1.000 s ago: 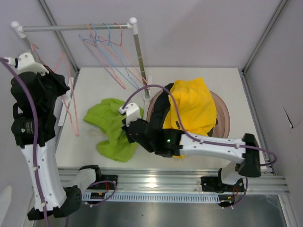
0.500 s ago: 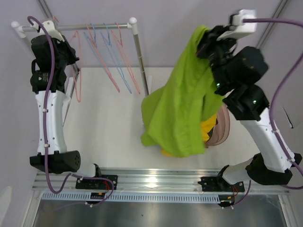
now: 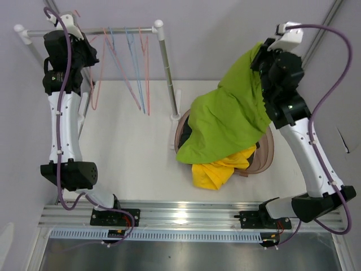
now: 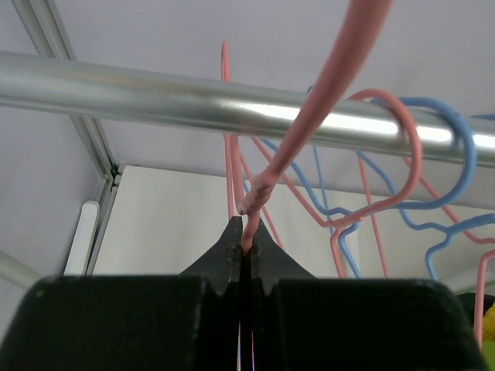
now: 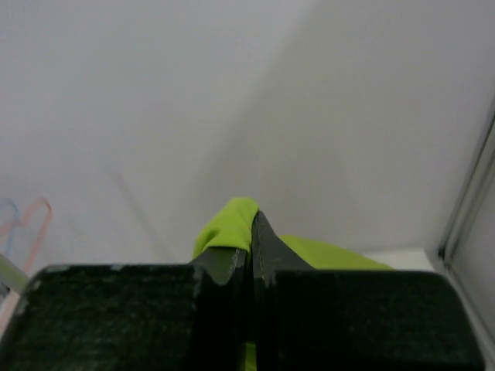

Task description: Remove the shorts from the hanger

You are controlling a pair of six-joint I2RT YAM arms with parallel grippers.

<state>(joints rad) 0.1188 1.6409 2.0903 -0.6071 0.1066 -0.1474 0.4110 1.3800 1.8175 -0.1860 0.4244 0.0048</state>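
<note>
My right gripper is shut on the lime green shorts and holds them high at the right; they drape down over the yellow shorts in the brown basket. In the right wrist view the green cloth is pinched between the jaws. My left gripper is shut on a pink hanger right at the silver rail, its hook curving up past the rail. The orange and olive-grey shorts are out of view; some black cloth shows in the basket.
Several empty pink and blue hangers hang on the rail. The rack's upright post stands mid-table next to the basket. Metal frame posts and walls close in the back and right.
My right gripper lifted the green shorts over the basket, so they cover the yellow ones. My left gripper moved to the rail with the pink hanger.
</note>
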